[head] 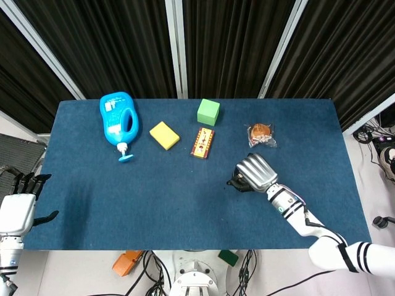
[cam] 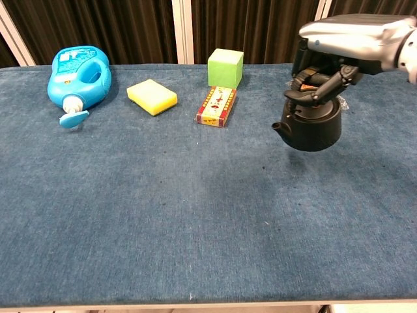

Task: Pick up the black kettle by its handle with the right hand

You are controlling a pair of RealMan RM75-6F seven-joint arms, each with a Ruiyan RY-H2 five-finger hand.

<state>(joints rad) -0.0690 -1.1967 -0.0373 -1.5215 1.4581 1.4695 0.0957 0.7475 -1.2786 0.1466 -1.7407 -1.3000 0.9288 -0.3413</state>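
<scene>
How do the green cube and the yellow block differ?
Colour: the green cube is bright green, the yellow block pale yellow.
Shape: the cube stands tall with near-equal sides; the block is flat and low.
Place: the cube sits further back, just behind the red card box; the block lies further left, nearer the blue bottle.
Both rest on the blue table, untouched by either hand.

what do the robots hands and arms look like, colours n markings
The right hand has a silver metallic back with ribbed segments and black fingers underneath. Its forearm is white with black bands, and more black stripes show near the elbow. The left hand has a white back and thin black fingers. No loose cables show on either arm.
</scene>
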